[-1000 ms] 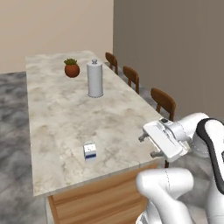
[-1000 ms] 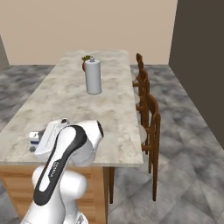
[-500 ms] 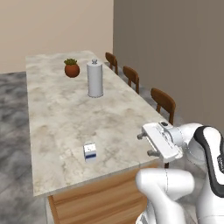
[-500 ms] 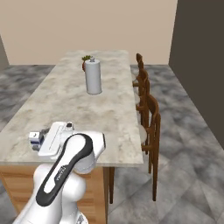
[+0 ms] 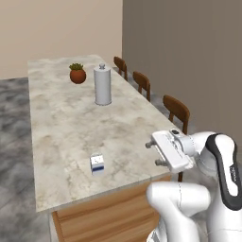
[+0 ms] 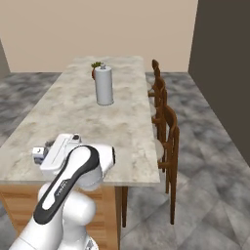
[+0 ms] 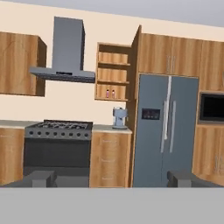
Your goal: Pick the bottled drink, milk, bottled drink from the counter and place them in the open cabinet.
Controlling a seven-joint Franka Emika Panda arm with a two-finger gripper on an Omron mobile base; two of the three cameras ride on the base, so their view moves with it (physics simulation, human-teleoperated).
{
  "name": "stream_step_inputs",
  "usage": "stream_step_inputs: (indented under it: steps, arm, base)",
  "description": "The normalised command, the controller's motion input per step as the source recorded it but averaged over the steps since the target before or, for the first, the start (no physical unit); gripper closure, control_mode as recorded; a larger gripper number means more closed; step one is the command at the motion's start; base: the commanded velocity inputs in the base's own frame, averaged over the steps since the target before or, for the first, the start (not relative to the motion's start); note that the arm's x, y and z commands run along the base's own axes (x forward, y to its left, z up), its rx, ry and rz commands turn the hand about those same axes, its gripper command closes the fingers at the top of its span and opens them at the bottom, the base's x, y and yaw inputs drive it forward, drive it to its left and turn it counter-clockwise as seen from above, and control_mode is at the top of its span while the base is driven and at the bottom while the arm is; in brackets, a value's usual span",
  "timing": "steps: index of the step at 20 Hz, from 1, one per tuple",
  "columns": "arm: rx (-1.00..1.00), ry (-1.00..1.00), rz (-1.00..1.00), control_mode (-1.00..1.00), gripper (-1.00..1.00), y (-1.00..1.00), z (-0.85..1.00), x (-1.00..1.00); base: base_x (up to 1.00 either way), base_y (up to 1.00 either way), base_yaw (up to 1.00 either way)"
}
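Standing low in the left base frame, your milk (image 5: 97,163) is a small white carton with a blue panel, upright on the counter (image 5: 61,123), long axis vertical, near the near edge; which way its front faces you cannot tell from this size. In the right base view the same carton (image 6: 39,154) peeks out at mid-left, half hidden behind the white hand. Up the counter, well apart from the milk, stands a tall grey canister (image 5: 102,85), with a potted plant (image 5: 77,73) beyond it at upper centre. Wooden chairs (image 5: 176,109) line the right edge. Your gripper (image 5: 158,153) hangs at lower right, beside the counter's edge, jaws spread wide, nothing between them. Through the hand view you see the open cabinet (image 7: 113,72) at upper centre, between a grey hood (image 7: 64,52) and a fridge (image 7: 164,131), two small bottled drinks (image 7: 110,93) upright on its lowest shelf.
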Motion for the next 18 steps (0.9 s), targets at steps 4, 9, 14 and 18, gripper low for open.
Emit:
stream_step_inputs:
  steps: [4,9,14,18]
  arm:
    - [0.00,0.09,0.00,-1.00,-1.00,0.17,-0.16,0.28]
    - [0.00,0.12,0.00,-1.00,-1.00,0.19,-0.20,0.32]
    - [0.00,0.11,0.00,-1.00,-1.00,0.28,-0.31,0.17]
    - [0.00,0.12,0.00,-1.00,-1.00,0.36,-0.42,0.04]
  base:
    - [0.00,0.00,0.00]
    - [0.00,0.00,0.00]
    - [0.00,0.00,0.00]
    - [0.00,0.00,0.00]
